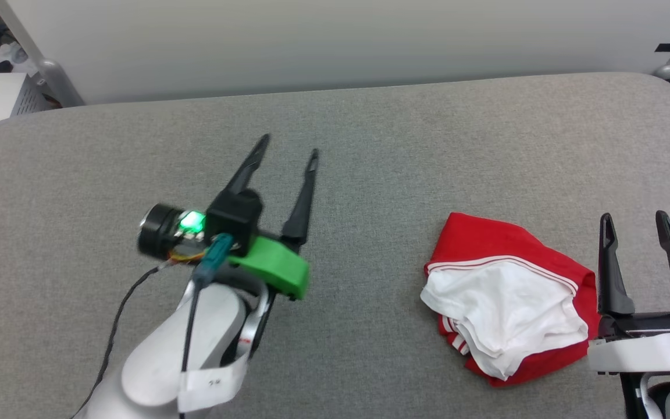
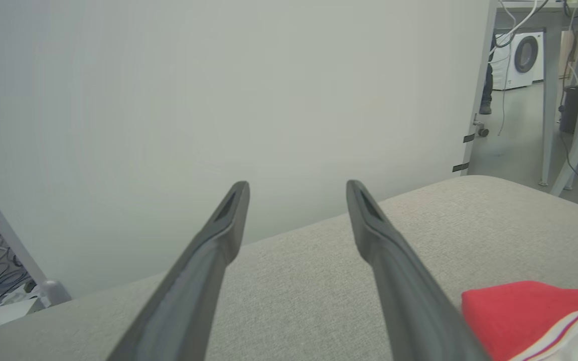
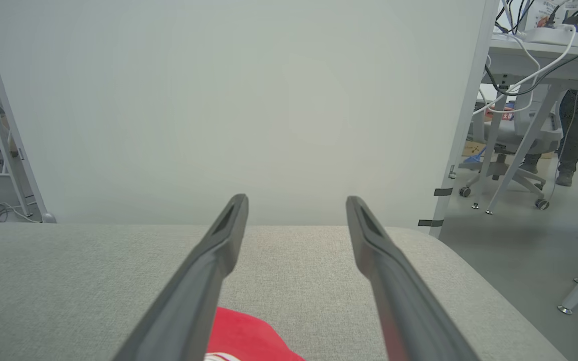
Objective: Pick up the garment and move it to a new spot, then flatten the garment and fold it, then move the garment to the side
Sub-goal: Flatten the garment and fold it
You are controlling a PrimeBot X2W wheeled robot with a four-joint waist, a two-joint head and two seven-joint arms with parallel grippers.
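A: Start at the jaws. How do they stand?

B: The left gripper (image 1: 289,145) has its jaws spread wide with nothing between them. It hovers over bare grey cloth, middle-left of the desk (image 1: 405,134). The right gripper (image 1: 633,215) is the same, jaws apart and empty, at the near right.

A: And the red T-shirt (image 1: 480,238)?

B: It's on the right part of the desk, a compact bundle of several layers. A white sleeve (image 1: 503,302) lies uppermost, with its striped trim (image 1: 503,263) showing. The bundle sits just beside the right gripper, on its inner side, and well apart from the left.

A: So the fold looks made, if roughly. I'd judge that the last step, setting it aside, is in hand or nearly finished.

B: Agreed. If it must go further right, the right arm is the one to use. It should come down over the thick near edge and pinch through every layer. Then lift only a little and carry it level, so the stack doesn't spill open.

A: And the left?

B: Keep it high and away, because those long fingers could snag loose cloth.
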